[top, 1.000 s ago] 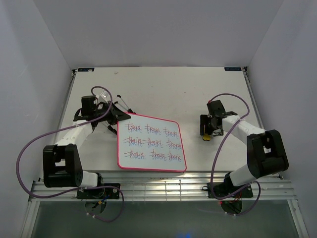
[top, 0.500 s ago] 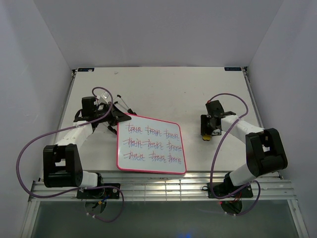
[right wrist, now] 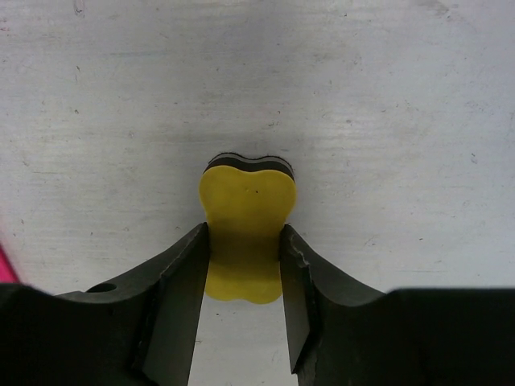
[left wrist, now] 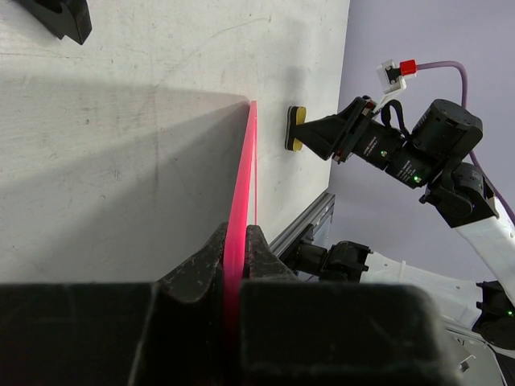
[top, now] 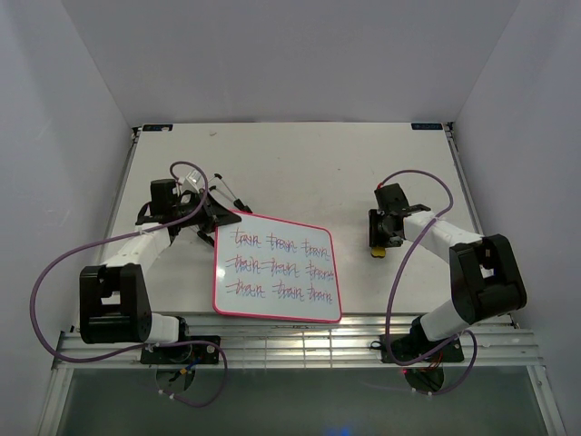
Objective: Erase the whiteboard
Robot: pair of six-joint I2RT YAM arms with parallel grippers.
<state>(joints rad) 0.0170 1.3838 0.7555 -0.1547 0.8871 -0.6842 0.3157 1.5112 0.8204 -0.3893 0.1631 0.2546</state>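
Beyond the whiteboard's (top: 277, 265) far-left corner lie, seemingly, markers (top: 229, 193).

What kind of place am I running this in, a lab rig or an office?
Likely a lab test cell: white table boxed in by plain walls, metal rail along its near edge, whiteboard and yellow sponge as props.

The white table (top: 300, 154) stood enclosed by pale walls (top: 290, 54). A small blue label (top: 156, 127) marked its far right corner. A yellow sponge (right wrist: 247, 213) with dark backing rested on the table's right side. Thin dark items (top: 227, 191) lay left of centre, too small to identify.
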